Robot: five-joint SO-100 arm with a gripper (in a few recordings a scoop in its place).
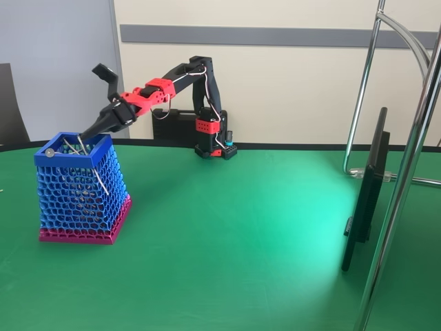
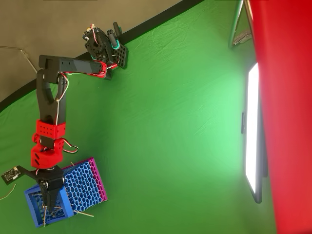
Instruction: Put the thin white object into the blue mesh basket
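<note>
The blue mesh basket (image 1: 69, 160) stands upright at the table's left on its magenta base; in the overhead view the blue mesh basket (image 2: 30, 204) is at the lower left. My gripper (image 1: 83, 135) points down into its opening, jaws slightly open, and from above the gripper (image 2: 45, 207) sits over the rim. The thin white object (image 1: 93, 167) slants from the gripper tip down towards the basket's right front corner. In the overhead view the thin white object's (image 2: 84, 213) lower end pokes past the mesh. Other short sticks lie just under the rim.
A dark monitor (image 1: 368, 186) stands edge-on at the right beside chrome stand poles (image 1: 406, 172). The arm's base (image 1: 213, 141) is at the table's far edge, with a black case (image 1: 172, 124) behind it. A thin wire (image 2: 6, 195) lies left of the basket.
</note>
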